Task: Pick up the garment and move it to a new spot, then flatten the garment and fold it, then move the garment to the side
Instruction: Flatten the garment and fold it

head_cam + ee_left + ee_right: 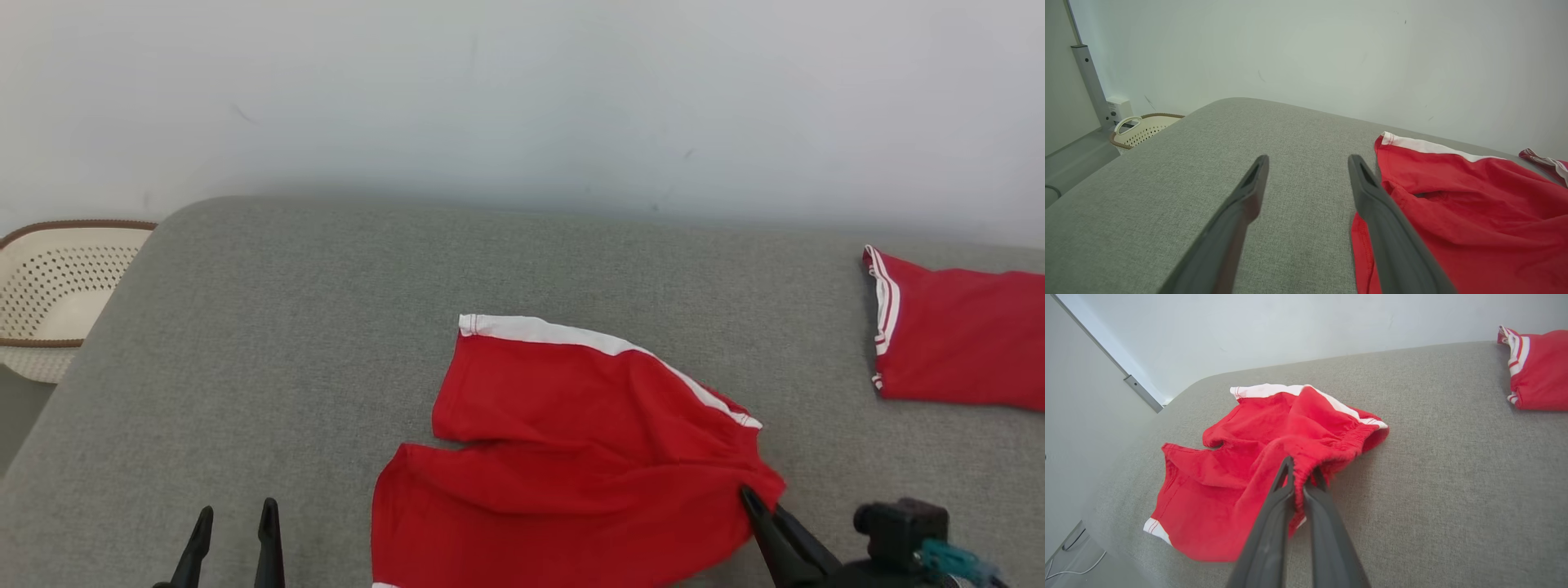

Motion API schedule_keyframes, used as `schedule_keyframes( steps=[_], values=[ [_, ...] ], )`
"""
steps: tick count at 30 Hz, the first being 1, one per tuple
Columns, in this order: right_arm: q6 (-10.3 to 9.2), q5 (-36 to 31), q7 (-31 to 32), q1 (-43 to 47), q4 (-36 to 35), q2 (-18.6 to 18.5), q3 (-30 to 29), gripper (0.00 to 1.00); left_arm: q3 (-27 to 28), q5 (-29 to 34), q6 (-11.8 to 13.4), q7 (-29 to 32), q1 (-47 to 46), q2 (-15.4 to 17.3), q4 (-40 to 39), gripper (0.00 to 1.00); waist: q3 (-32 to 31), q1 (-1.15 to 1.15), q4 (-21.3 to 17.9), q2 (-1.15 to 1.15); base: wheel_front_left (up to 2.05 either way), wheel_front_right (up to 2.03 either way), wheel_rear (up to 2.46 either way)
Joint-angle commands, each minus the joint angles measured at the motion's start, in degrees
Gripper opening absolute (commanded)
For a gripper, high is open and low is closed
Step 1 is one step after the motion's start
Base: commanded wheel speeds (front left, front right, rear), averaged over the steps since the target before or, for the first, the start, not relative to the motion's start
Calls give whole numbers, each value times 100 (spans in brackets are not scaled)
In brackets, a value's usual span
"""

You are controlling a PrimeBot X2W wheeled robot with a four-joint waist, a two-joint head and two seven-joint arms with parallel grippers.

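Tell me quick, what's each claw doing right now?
Left claw: open, holding nothing.
Right claw: shut on the shorts, at the waistband.

Home laundry corner, grey padded surface (326,327), perforated basket (57,286)

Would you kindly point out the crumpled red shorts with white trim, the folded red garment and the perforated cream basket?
crumpled red shorts (571,457): head view, central red fabric.
folded red garment (963,343): head view, red face.
perforated cream basket (49,282): head view, inner wall.
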Motion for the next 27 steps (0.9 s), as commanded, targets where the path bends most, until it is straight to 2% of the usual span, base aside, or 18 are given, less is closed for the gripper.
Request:
schedule_keyframes(
  steps=[1,10,21,27],
  values=[
    [4,-54,-70,-140,83,36,50,0,14,50,-23,-27,26,-3,22,100,-2,0,33,0,0,0,0],
    [4,-34,-525,-1677,1867,273,181,0,-14,103,-105,-25,-9,-68,95,100,52,0,222,0,0,0,0],
    [4,-345,-818,-3161,4399,238,114,0,-128,160,-280,-25,-237,-184,288,100,208,0,485,0,0,0,0],
    [4,-405,-1136,-3461,5101,302,164,0,-95,196,-320,-25,-276,-218,364,100,233,0,500,0,0,0,0]
  ],
)
